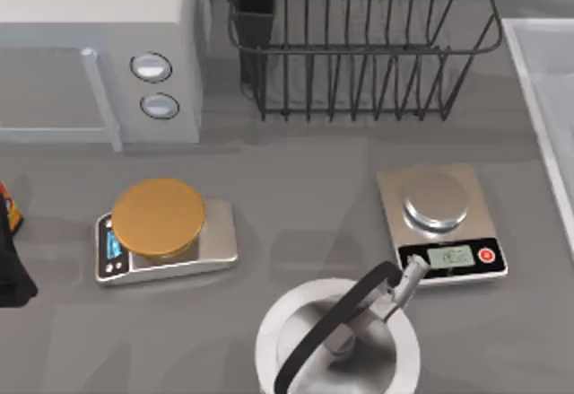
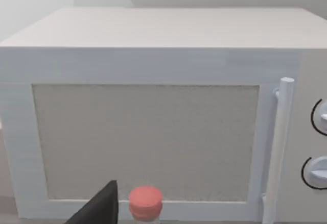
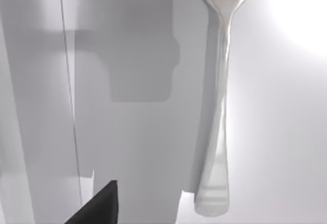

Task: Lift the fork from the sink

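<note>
Grey counter from above: sink [image 1: 538, 62] rim at the table's right edge, dish rack [image 1: 359, 44] behind, two scales and a pot in front. Left wrist view faces the microwave [image 2: 153, 117], that arm parked at the left. Right wrist view: silver fork [image 3: 218, 96] lying flat on the pale basin floor, right gripper above it. Slim and shiny, it could slip a pinch. Neither claw's opening can be told.
</note>
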{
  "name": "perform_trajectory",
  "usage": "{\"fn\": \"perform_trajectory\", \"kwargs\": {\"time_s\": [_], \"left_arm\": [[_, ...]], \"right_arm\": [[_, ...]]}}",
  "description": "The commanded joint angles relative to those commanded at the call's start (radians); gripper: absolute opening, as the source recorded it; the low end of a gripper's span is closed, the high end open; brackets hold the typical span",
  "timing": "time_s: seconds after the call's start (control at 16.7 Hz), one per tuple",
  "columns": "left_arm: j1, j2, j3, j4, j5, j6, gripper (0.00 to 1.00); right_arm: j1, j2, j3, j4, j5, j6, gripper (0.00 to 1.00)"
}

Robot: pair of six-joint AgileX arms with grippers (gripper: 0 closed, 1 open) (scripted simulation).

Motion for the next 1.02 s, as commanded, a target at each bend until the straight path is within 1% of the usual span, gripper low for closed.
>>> {"fn": "perform_trajectory", "kwargs": {"time_s": [0.18, 0.3, 0.72, 1.02], "left_arm": [[0.0, 0.0, 0.0, 0.0, 0.0, 0.0, 1.0], [0.0, 0.0, 0.0, 0.0, 0.0, 0.0, 1.0], [0.0, 0.0, 0.0, 0.0, 0.0, 0.0, 1.0], [0.0, 0.0, 0.0, 0.0, 0.0, 0.0, 1.0]], "right_arm": [[0.006, 0.007, -0.015, 0.018, 0.0, 0.0, 1.0], [0.005, 0.031, -0.051, 0.075, 0.001, 0.001, 1.0], [0.002, 0.166, -0.226, 0.403, 0.002, 0.003, 1.0], [0.001, 0.187, -0.251, 0.438, 0.002, 0.003, 1.0]]}}
